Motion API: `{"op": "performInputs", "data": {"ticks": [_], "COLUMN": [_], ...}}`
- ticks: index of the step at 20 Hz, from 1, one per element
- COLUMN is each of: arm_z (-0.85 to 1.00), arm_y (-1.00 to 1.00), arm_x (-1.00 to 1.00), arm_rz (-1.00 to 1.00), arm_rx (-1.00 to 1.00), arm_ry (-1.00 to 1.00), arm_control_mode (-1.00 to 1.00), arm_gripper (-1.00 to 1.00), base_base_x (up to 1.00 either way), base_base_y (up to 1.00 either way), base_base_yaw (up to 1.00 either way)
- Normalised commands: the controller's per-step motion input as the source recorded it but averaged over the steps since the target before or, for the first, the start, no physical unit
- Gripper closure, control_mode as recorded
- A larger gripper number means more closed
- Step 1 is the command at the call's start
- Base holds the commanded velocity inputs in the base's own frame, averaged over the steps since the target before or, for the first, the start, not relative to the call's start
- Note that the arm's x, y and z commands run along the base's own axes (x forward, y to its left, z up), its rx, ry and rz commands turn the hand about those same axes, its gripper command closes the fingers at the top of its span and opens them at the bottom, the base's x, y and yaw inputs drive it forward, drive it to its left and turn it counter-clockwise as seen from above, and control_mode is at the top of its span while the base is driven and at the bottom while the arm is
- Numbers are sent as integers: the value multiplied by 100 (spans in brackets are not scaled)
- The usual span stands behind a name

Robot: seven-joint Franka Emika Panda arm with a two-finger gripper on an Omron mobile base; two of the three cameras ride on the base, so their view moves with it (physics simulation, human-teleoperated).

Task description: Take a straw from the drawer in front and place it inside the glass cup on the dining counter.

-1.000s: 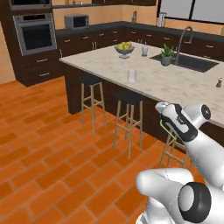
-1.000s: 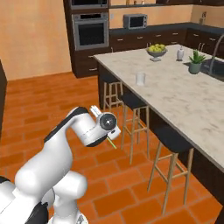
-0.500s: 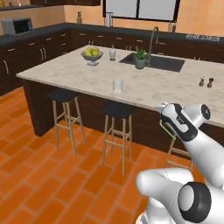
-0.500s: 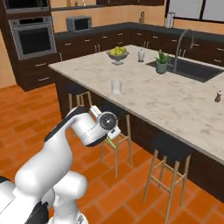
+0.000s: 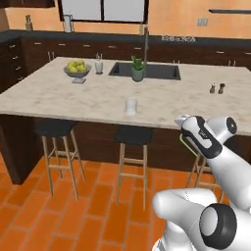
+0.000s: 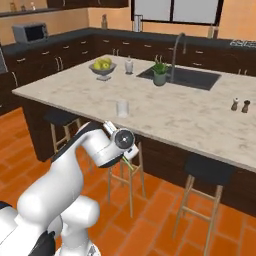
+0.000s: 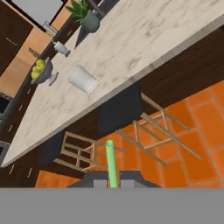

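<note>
Fetching done: thin bright green straw [image 7: 111, 162] pinched between the closed fingers of the white arm's two-finger gripper [image 7: 112, 183], carried high over the orange floor, near side of the stools. Still left: reaching the small clear glass tumbler [image 5: 130, 106] standing near the front edge of the beige marble dining counter [image 5: 59, 98], then dropping the straw inside.

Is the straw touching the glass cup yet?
Apart. In the hand view the straw rises from the shut hand over the floor, while the cup stands far off on the counter.
</note>
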Motion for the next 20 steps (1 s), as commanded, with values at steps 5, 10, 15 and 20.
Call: {"op": "performInputs", "data": {"ticks": [5,10,15,20], "arm_z": [0,0,0,0], "arm_y": [0,0,0,0], "arm_x": [0,0,0,0], "arm_rz": [0,0,0,0], "arm_rx": [0,0,0,0], "arm_ry": [0,0,0,0], "arm_control_mode": [100,100,100,100], "arm_gripper": [100,100,100,100], "base_base_x": [79,91,84,67], "base_base_y": [83,41,17,63], "base_base_yaw": [-49,-41,-30,-11]}}
